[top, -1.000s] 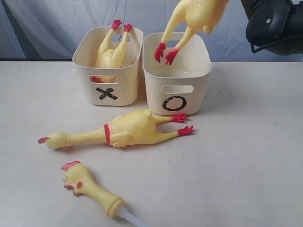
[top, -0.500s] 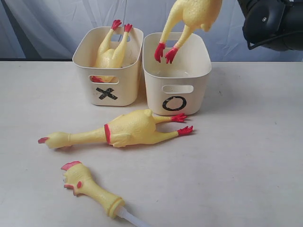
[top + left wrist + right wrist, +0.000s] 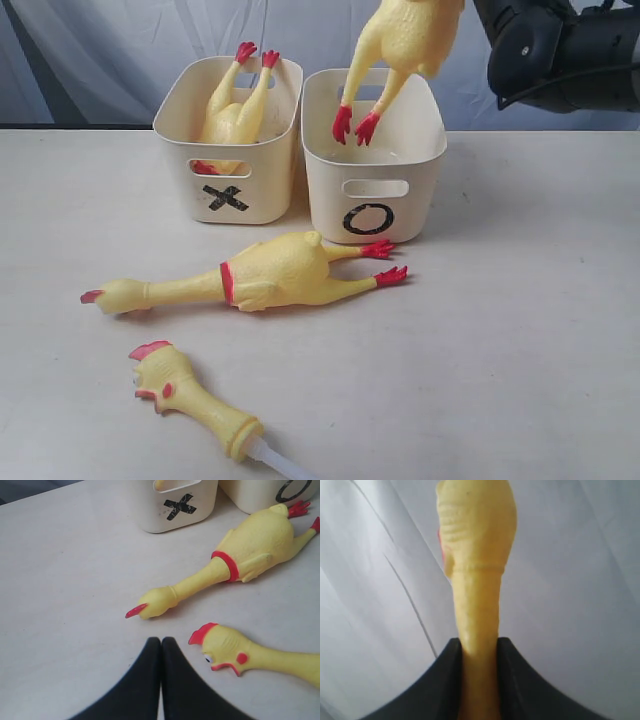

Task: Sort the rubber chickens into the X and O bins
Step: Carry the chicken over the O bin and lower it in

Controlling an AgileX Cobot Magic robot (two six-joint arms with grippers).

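Toward the bench's far edge, exterior view: a rubber chicken [image 3: 405,40] hangs with its feet over the O bin [image 3: 420,200]; the X bin [image 3: 270,190] beside it holds another chicken [image 3: 232,115], feet up. Left wrist view: my left gripper [image 3: 161,642] has its fingers pressed together, empty, near the chicken head [image 3: 235,652]. Right wrist view: my right gripper [image 3: 479,650] clamps the hanging chicken's neck.

A chicken [image 3: 412,32] dangles (feet down) over the O bin [image 3: 326,188].
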